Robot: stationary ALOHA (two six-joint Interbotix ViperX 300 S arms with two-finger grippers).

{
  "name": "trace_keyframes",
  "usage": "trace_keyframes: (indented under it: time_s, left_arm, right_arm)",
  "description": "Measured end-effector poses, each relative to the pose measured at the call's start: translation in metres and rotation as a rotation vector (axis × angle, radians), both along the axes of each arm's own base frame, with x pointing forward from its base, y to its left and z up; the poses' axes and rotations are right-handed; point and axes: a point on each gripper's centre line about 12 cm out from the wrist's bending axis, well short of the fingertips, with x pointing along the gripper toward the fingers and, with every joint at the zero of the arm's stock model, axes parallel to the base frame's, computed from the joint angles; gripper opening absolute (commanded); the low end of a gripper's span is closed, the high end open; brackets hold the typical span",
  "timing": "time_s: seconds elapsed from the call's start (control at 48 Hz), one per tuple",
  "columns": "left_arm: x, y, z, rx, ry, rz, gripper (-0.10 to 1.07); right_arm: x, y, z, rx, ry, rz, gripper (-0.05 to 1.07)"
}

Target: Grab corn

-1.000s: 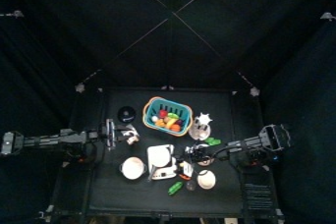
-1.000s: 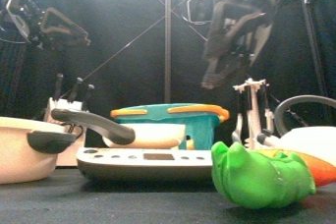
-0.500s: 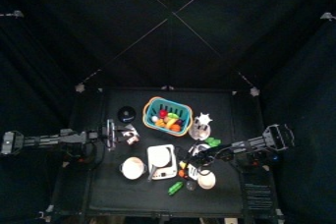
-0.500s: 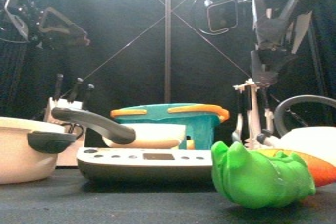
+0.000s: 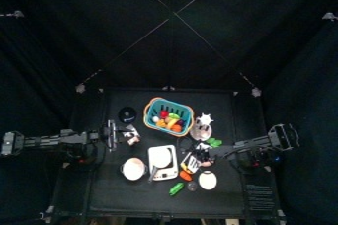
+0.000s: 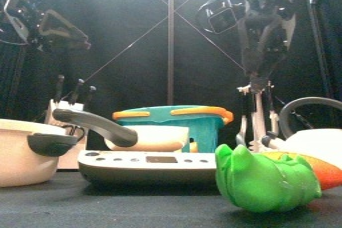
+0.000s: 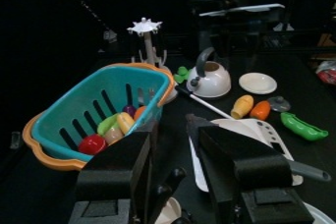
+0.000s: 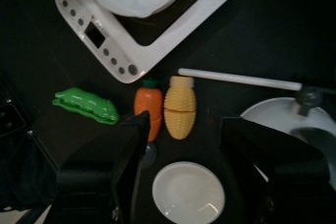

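Observation:
The corn (image 8: pixel 180 108) is a short yellow cob lying on the black table, side by side with an orange carrot (image 8: pixel 148 114). It also shows in the left wrist view (image 7: pixel 243 105). My right gripper (image 8: pixel 188 132) hangs above the corn with its jaws open and empty, one on each side of the cob and carrot. In the front view the right gripper (image 6: pixel 259 64) points down at a slant, above the table. My left gripper (image 7: pixel 178 138) is open and empty and hangs above the table's left, facing the basket.
A green pea pod (image 8: pixel 85 105) lies beside the carrot. A small white plate (image 8: pixel 187 190), a white toy stove carrying a frying pan, and a kettle (image 7: pixel 210 75) stand close around. A teal basket (image 7: pixel 92 120) of toy food is at the back middle.
My right gripper has turned, still at a slant, and has shifted toward the table's front right. The left arm has not moved.

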Motion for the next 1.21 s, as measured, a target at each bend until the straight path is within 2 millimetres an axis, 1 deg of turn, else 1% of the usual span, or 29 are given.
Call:
trace_keyframes:
  time_s: [0.083,0.208,0.312,0.396,0.5,0.75,0.917,1.208]
  left_arm:
    - [0.010,-0.004,-0.001,-0.023,0.040,-0.020,0.74]
    - [0.027,-0.011,-0.005,-0.053,0.132,-0.053,0.74]
    - [0.037,-0.020,-0.011,-0.060,0.202,-0.091,0.74]
    - [0.042,-0.030,-0.015,-0.066,0.252,-0.129,0.75]
    - [0.045,-0.037,-0.021,-0.066,0.291,-0.152,0.79]
    - [0.056,-0.038,-0.022,-0.078,0.312,-0.154,0.95]
    - [0.065,-0.039,-0.022,-0.074,0.315,-0.156,0.96]
    - [0.084,-0.039,-0.032,-0.068,0.363,-0.157,0.96]
  right_arm:
    - [0.000,0.001,-0.012,-0.010,0.004,-0.030,0.86]
    - [0.000,0.005,-0.023,-0.046,0.016,-0.027,0.86]
    - [0.000,0.008,-0.035,-0.061,0.043,-0.020,0.86]
    - [0.000,0.012,-0.043,-0.072,0.066,-0.007,0.86]
    - [0.000,0.015,-0.050,-0.077,0.084,0.001,0.86]
    - [0.000,0.019,-0.063,-0.091,0.123,0.014,0.86]
    - [0.000,0.020,-0.074,-0.098,0.152,0.013,0.86]
    - [0.000,0.020,-0.087,-0.102,0.189,0.010,0.85]
